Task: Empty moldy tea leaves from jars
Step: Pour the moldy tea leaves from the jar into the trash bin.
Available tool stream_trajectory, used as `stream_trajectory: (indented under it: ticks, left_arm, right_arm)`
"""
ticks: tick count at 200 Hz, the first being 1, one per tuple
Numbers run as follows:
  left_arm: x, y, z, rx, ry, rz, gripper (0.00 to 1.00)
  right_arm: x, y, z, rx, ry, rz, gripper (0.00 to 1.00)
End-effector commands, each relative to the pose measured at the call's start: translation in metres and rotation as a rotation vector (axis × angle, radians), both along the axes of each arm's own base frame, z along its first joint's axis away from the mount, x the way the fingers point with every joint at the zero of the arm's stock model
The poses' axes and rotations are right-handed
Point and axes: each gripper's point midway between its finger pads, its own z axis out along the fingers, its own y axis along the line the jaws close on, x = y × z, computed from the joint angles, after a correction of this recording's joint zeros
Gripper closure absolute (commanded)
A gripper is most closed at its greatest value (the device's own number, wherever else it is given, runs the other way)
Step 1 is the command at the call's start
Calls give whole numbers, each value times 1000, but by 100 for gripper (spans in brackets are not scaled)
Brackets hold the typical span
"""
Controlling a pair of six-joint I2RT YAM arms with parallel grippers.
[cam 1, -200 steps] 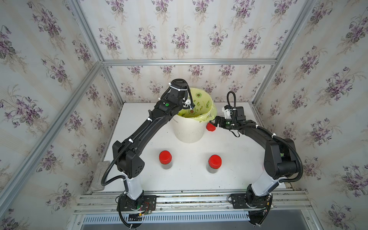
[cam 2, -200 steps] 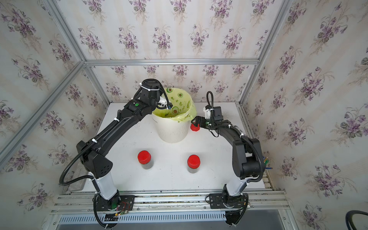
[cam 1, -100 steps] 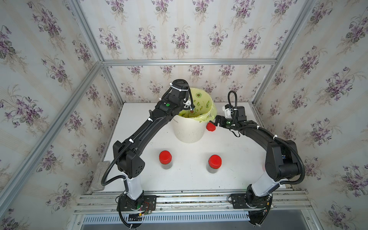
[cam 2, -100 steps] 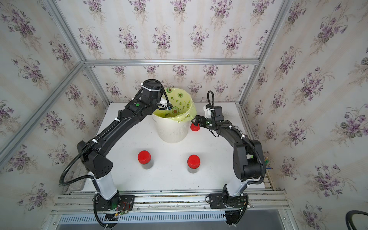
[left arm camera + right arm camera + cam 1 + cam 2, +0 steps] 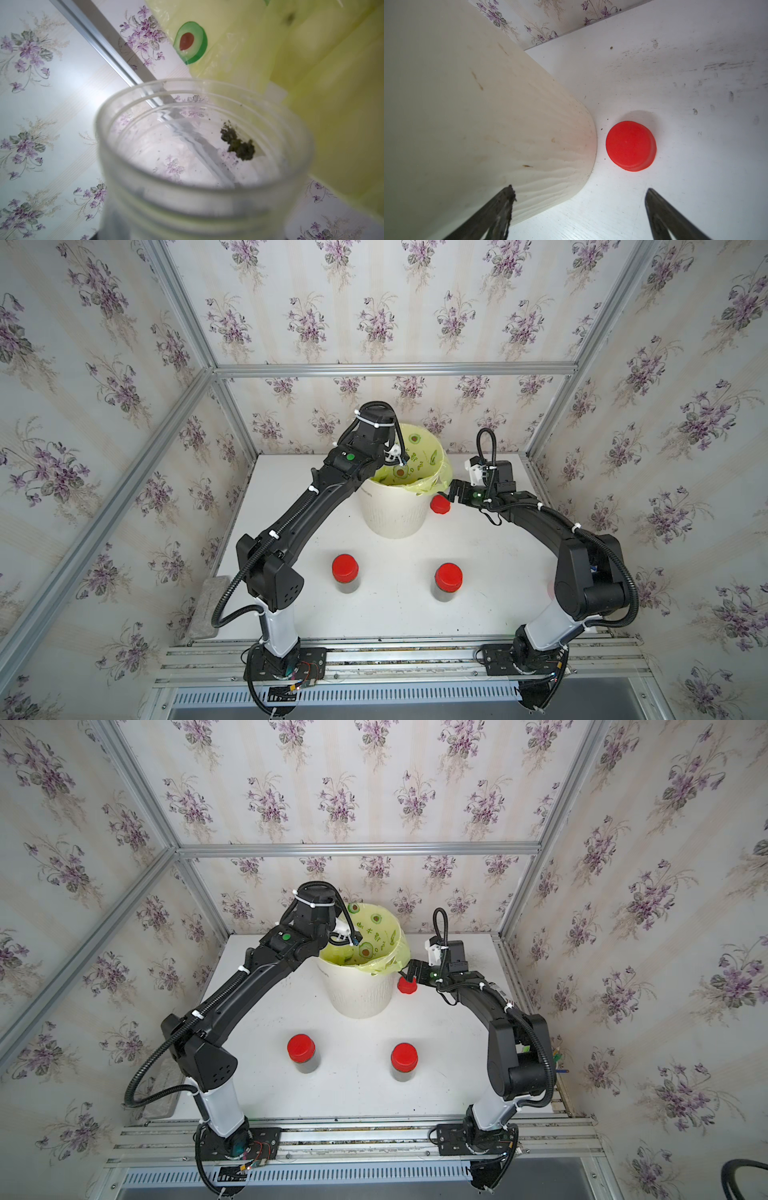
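An open clear jar [image 5: 203, 187] fills the left wrist view, tipped at the mouth of the white bin [image 5: 392, 514], with my left gripper shut on it. Its fingers are hidden behind the jar. A small clump of dark tea leaves [image 5: 239, 143] clings inside. In both top views my left wrist [image 5: 374, 439] reaches over the bin's yellow-green liner [image 5: 424, 464] and hides the jar. A loose red lid [image 5: 631, 145] lies on the table beside the bin. My right gripper [image 5: 579, 188] hangs open just above it, holding nothing. Two lidded jars [image 5: 345, 572] [image 5: 448, 580] stand in front.
The white table [image 5: 478, 551] is boxed in by wallpapered walls on aluminium framing. The bin wall [image 5: 488, 124] is close to one right finger. A grey slab [image 5: 210, 605] lies at the table's front left edge.
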Motion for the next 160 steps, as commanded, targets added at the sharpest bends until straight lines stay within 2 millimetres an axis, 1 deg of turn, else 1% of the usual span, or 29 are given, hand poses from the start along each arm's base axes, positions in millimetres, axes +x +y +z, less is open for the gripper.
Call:
stream_trajectory:
  ticks: [1,12,18,28,48,58,65,80,92,98,111,120,131,149,160]
  left_arm:
    - [0,-2,-12,80,26,-32,34]
    - [0,0,-21,87,42,-23,34]
    - [1,0,-21,86,41,-19,34]
    - [2,-2,-15,78,30,-20,34]
    - [2,-6,4,56,-9,-30,34]
    - [0,-7,7,53,-16,-28,34]
    - [0,-7,4,57,-8,-26,34]
    - [-1,-4,-12,74,26,-26,34]
    - [-3,-4,-17,85,41,-27,33]
    - [-3,-4,-13,87,41,-30,33]
    - [-3,-8,7,63,2,-43,33]
    - [-4,-8,12,55,-8,-46,33]
    - [-6,-6,6,64,7,-43,33]
    - [-4,-3,-17,82,51,-38,33]
    - [-2,-2,-19,81,53,-29,33]
  right_arm:
    - [2,1,10,14,-23,-2,4]
    - [2,2,9,17,-19,1,4]
    - [2,2,8,17,-19,3,4]
    - [2,3,9,18,-18,7,4]
    - [3,3,13,16,-26,6,4]
    - [3,2,14,16,-30,5,4]
    - [3,2,15,16,-31,5,4]
    - [3,2,14,18,-29,3,4]
    - [3,2,13,17,-25,6,4]
    - [2,3,12,15,-23,8,4]
    - [2,2,12,15,-22,7,4]
    - [2,3,14,17,-25,10,4]
    - [2,3,16,21,-29,9,4]
    - [2,3,16,27,-33,8,4]
    - [2,5,15,32,-26,15,4]
